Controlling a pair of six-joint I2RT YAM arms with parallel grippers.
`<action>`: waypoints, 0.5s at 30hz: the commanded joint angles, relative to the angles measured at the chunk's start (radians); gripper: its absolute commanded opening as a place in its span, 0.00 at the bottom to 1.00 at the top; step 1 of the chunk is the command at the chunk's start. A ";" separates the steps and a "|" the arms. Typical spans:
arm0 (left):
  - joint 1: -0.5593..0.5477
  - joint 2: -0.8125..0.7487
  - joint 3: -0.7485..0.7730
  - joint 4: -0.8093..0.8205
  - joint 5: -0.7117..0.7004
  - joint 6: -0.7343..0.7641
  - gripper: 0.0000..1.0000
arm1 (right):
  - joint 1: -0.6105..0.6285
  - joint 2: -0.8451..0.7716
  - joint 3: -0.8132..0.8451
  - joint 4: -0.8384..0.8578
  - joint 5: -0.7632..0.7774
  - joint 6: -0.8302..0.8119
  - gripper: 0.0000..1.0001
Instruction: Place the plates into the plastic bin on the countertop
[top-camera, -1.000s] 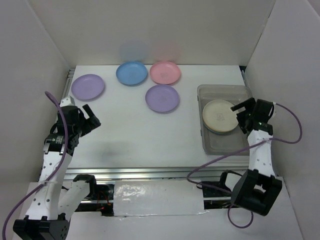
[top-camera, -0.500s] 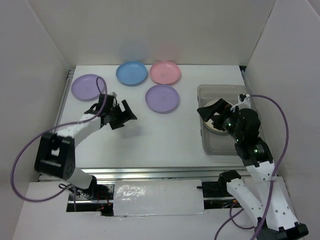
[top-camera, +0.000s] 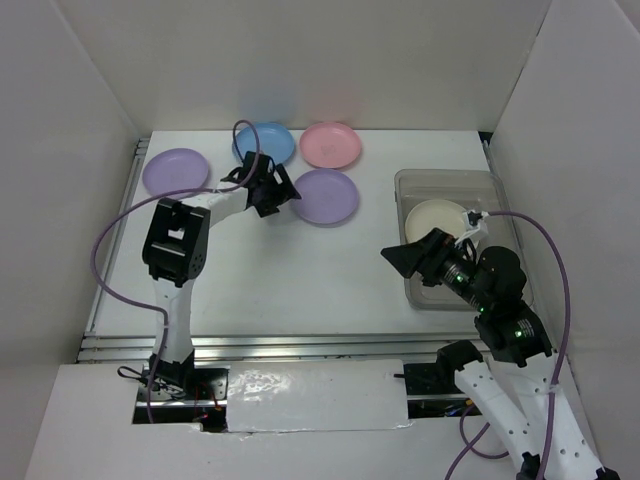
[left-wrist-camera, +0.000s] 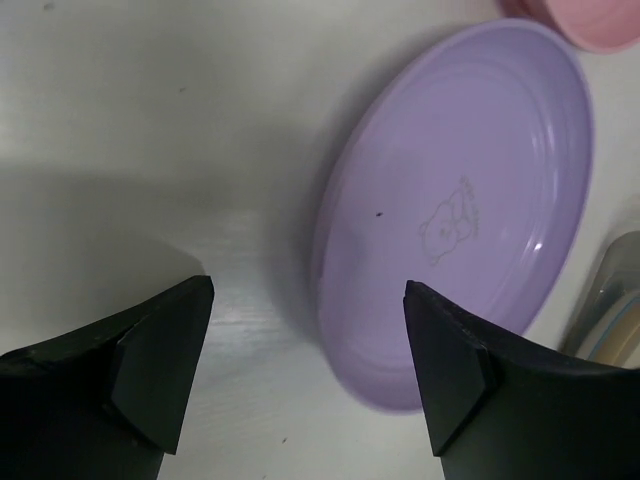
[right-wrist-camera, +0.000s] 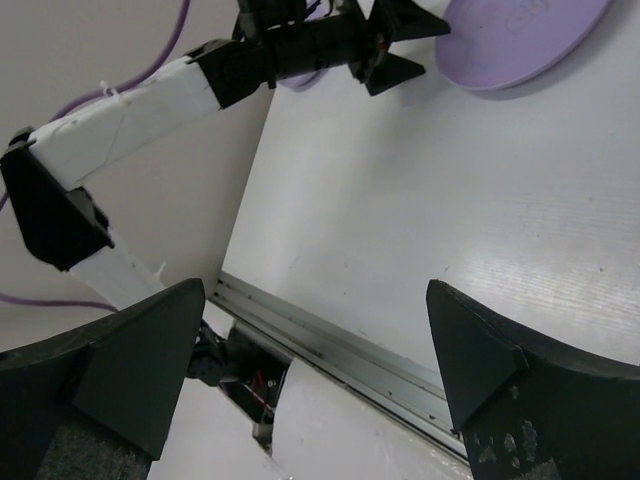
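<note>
Four plates lie on the white countertop (top-camera: 300, 270): a purple one (top-camera: 176, 172) at far left, a blue one (top-camera: 268, 143) partly behind my left arm, a pink one (top-camera: 331, 145), and a middle purple plate (top-camera: 328, 197) (left-wrist-camera: 460, 200). My left gripper (top-camera: 283, 193) (left-wrist-camera: 305, 365) is open, low at that middle plate's left rim, which lies between the jaws; the right finger (left-wrist-camera: 450, 370) is at the rim. A cream plate (top-camera: 436, 217) rests in the plastic bin (top-camera: 480, 185). My right gripper (top-camera: 405, 258) (right-wrist-camera: 320, 370) hangs open and empty just left of the bin.
White walls enclose the countertop on three sides. A metal rail (top-camera: 300, 345) (right-wrist-camera: 340, 350) runs along the front edge. In the right wrist view the left arm (right-wrist-camera: 200, 90) reaches across toward the purple plate (right-wrist-camera: 520, 35). The pink plate's edge (left-wrist-camera: 580, 20) sits beyond the purple one.
The left arm swung from the near left out to the middle purple plate. The right arm drew back from over the bin and turned left, its gripper now above the countertop.
</note>
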 joint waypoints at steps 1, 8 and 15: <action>-0.024 0.088 0.065 -0.072 -0.048 -0.013 0.91 | 0.011 -0.020 0.002 0.016 -0.044 -0.006 1.00; -0.053 0.083 0.099 -0.140 -0.181 -0.027 0.40 | 0.008 -0.032 0.002 0.013 -0.038 -0.012 1.00; -0.069 0.074 0.137 -0.226 -0.233 0.028 0.00 | 0.005 -0.043 0.002 0.008 -0.037 -0.015 1.00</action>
